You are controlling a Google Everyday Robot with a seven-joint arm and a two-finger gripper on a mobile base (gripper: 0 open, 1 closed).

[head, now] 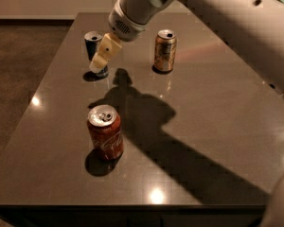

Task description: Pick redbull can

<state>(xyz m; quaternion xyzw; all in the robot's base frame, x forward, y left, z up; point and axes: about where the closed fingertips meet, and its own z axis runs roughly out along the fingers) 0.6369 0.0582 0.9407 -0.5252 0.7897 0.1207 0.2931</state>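
Over far-left tabletop [213,122], gripper [97,65] hung against redbull can [92,40], overlapping it; jaws' spread could not be told. Red cola can [105,134] stood nearer; gold can [164,50] to right.

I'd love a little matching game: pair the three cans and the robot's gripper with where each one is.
1 redbull can
2 gold can
3 red cola can
4 gripper

a near the front edge of the table
b standing at the far left
c far side, right of the others
d overlapping the redbull can in this view

Pairs: 1-b; 2-c; 3-a; 4-d.
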